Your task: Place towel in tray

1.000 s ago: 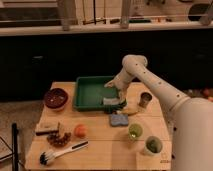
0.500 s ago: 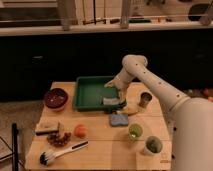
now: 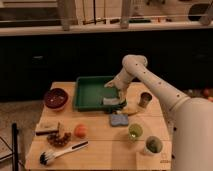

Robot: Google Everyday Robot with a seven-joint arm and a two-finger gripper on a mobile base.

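The dark green tray (image 3: 90, 92) sits at the back middle of the wooden table. A grey towel (image 3: 111, 102) lies bunched in the tray's front right corner, against the right wall. My gripper (image 3: 116, 96) hangs from the white arm that reaches in from the right. It is low over the tray's right side, right at the towel. I cannot tell whether it is touching the towel.
A dark red bowl (image 3: 56, 97) stands left of the tray. A metal cup (image 3: 145, 99) and a blue-grey pad (image 3: 119, 120) are close by on the right and front. Two green cups (image 3: 134, 131), an orange fruit (image 3: 80, 131) and a brush (image 3: 62, 151) lie nearer the front.
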